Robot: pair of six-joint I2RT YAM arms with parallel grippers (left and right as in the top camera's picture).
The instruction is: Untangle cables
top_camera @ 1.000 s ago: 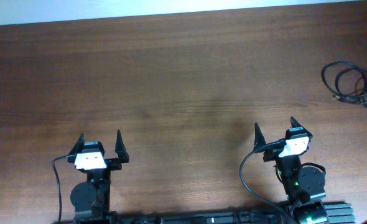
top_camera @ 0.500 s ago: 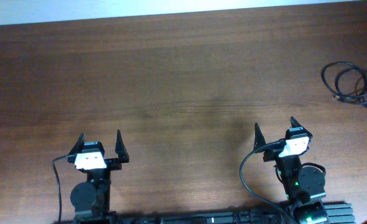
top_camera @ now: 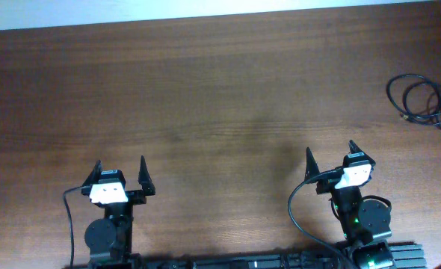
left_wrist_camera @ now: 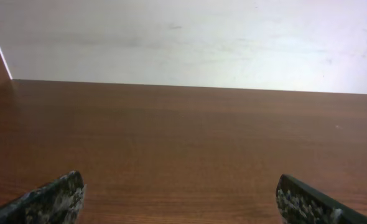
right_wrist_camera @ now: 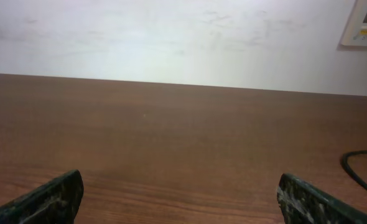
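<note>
Overhead view: the cables [top_camera: 424, 99] lie as a loose bundle of thin black loops at the far right edge of the wooden table [top_camera: 220, 97], partly cut off by the frame edge. One small plug end points left out of the bundle. How the loops cross one another cannot be told at this size.

The left gripper [top_camera: 120, 172] sits low at the near left of the table, fingers spread wide apart, nothing between them. The right gripper [top_camera: 330, 158] sits at the near right, its fingers likewise spread wide and holding nothing. Both point toward the far side of the table. The right gripper is the nearer of the two to the cables but stands well apart from them (the bundle lies farther out and to its right). The left gripper is across the whole table from them.

Left wrist view: both fingertips [left_wrist_camera: 50, 200] show at the bottom corners, far apart, with bare wood between them and a pale wall [left_wrist_camera: 190, 40] beyond the table's far edge.

Right wrist view: the same wide spread of fingertips [right_wrist_camera: 46, 198] over bare wood. A curved piece of black cable [right_wrist_camera: 361, 169] shows at the right edge, lying on the table. A pale wall panel [right_wrist_camera: 364, 23] shows in the upper right corner.
</note>
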